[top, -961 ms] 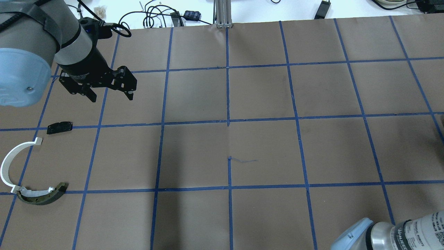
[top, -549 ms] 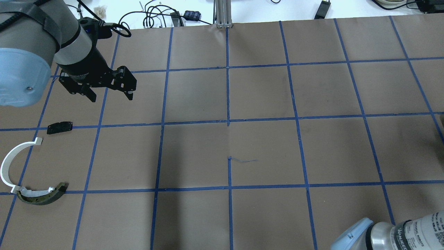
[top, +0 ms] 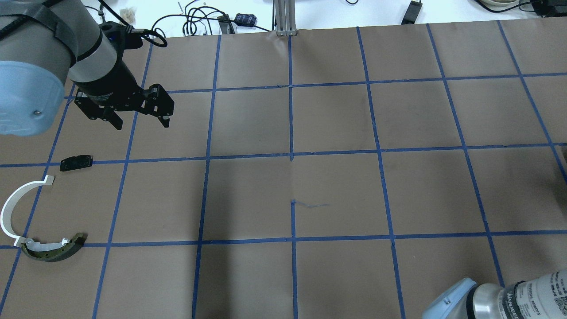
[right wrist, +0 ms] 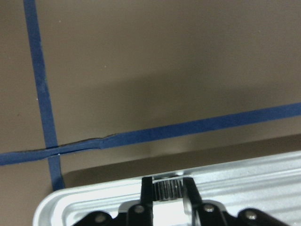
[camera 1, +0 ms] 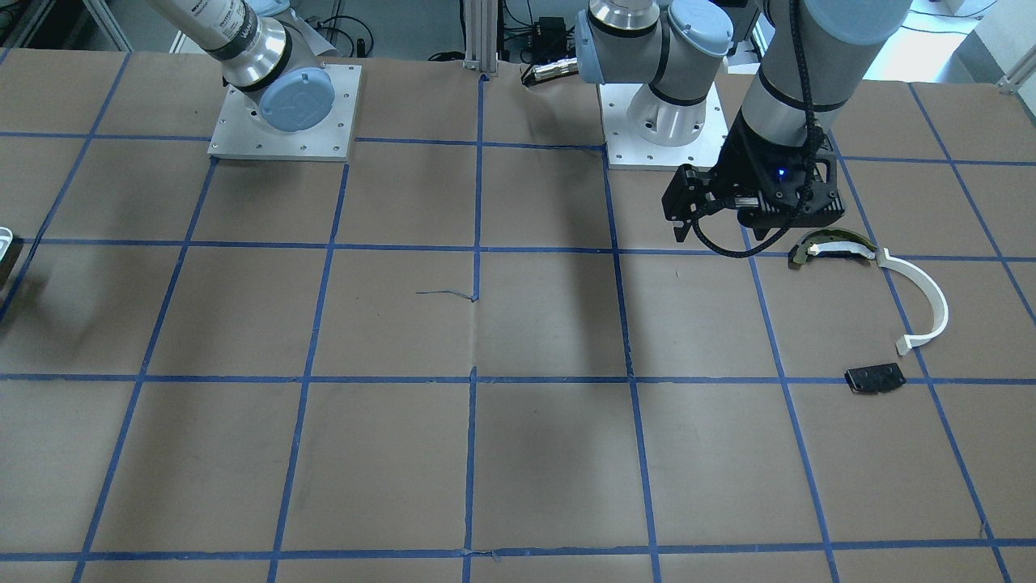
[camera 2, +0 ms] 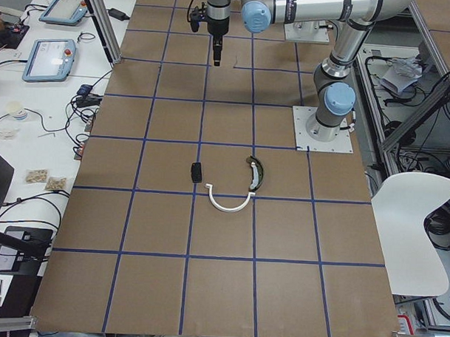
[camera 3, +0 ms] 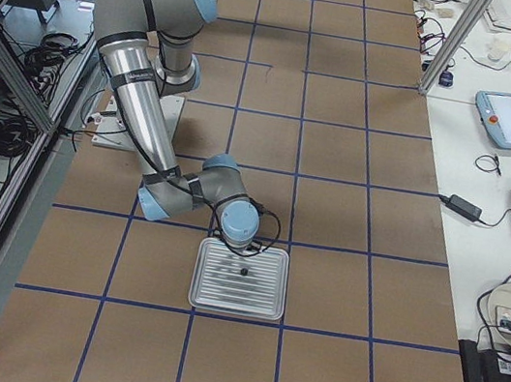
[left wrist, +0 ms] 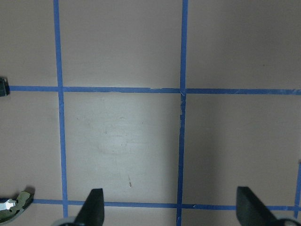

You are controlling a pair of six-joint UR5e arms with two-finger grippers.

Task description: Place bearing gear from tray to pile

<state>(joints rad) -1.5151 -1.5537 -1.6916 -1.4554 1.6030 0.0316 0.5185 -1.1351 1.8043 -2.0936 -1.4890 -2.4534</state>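
Note:
My right gripper (right wrist: pixel 168 184) is shut on a small toothed bearing gear (right wrist: pixel 168 190) just above the ribbed metal tray (right wrist: pixel 244 181), near its rounded corner. The exterior right view shows that gripper (camera 3: pixel 238 240) at the tray's (camera 3: pixel 262 300) far edge. My left gripper (top: pixel 142 124) hangs open and empty above the paper, behind the pile. The pile holds a white arc (top: pixel 8 208), a dark curved piece with a cream strip (top: pixel 55 252) and a flat black plate (top: pixel 76 162).
A small dark spot (camera 3: pixel 243 271) shows on the tray. The table is brown paper with a blue tape grid (top: pixel 291 155). The arm bases (camera 1: pixel 283 121) stand at the robot's edge. Cables (top: pixel 199 22) lie beyond the far edge.

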